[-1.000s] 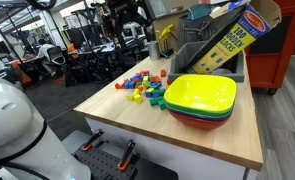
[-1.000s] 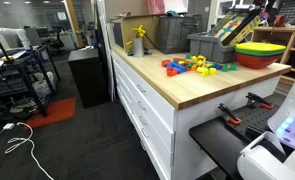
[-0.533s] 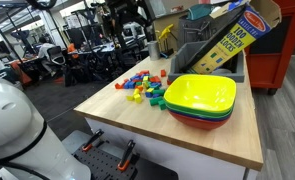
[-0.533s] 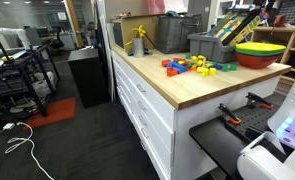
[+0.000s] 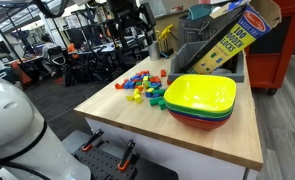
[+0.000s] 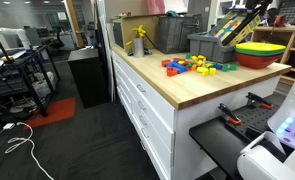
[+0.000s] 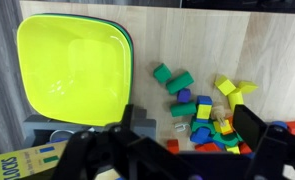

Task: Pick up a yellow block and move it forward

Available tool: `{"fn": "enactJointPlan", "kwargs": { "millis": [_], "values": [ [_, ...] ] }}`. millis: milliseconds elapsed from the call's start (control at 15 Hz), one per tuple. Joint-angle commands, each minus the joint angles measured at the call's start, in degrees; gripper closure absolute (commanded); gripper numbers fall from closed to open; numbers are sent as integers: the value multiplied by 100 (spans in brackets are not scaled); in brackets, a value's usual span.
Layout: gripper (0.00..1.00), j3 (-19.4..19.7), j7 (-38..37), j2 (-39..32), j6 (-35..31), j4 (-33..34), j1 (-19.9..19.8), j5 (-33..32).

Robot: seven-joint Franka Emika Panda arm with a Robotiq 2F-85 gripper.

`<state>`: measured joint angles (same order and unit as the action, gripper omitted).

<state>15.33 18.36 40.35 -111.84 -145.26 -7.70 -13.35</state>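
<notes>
A pile of coloured blocks (image 5: 143, 88) lies on the wooden table (image 5: 127, 118), also in an exterior view (image 6: 197, 66). In the wrist view the pile (image 7: 202, 110) holds several yellow blocks: two (image 7: 227, 86) at the pile's right edge, one (image 7: 203, 103) on a blue block. A yellow block (image 5: 138, 97) shows at the pile's near side. My gripper (image 7: 190, 126) is open and empty, high above the pile. It hangs at the top of an exterior view (image 5: 125, 20).
A stack of bowls, yellow on top (image 5: 202, 96), stands beside the blocks, also seen in the wrist view (image 7: 72, 68) and an exterior view (image 6: 259, 50). A grey bin (image 5: 205, 52) with a wood-blocks box (image 5: 230, 35) stands behind. A yellow object (image 6: 139, 38) is at the back.
The arm has shifted slightly at the top of both exterior views. The blocks and bowls have not moved.
</notes>
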Motion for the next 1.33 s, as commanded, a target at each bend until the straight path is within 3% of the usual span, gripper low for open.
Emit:
{"fn": "enactJointPlan", "kwargs": {
  "millis": [0,600,1000,1267],
  "values": [
    [0,-71,-435,-609,-443,169,68,385],
    [0,-416,-1104,-1679,-1232,90,122,1321],
    [0,-701,-1191,-2252,-1343,39,159,1413],
    [0,-836,-1454,-2850,-1814,85,178,1397]
  ]
}}
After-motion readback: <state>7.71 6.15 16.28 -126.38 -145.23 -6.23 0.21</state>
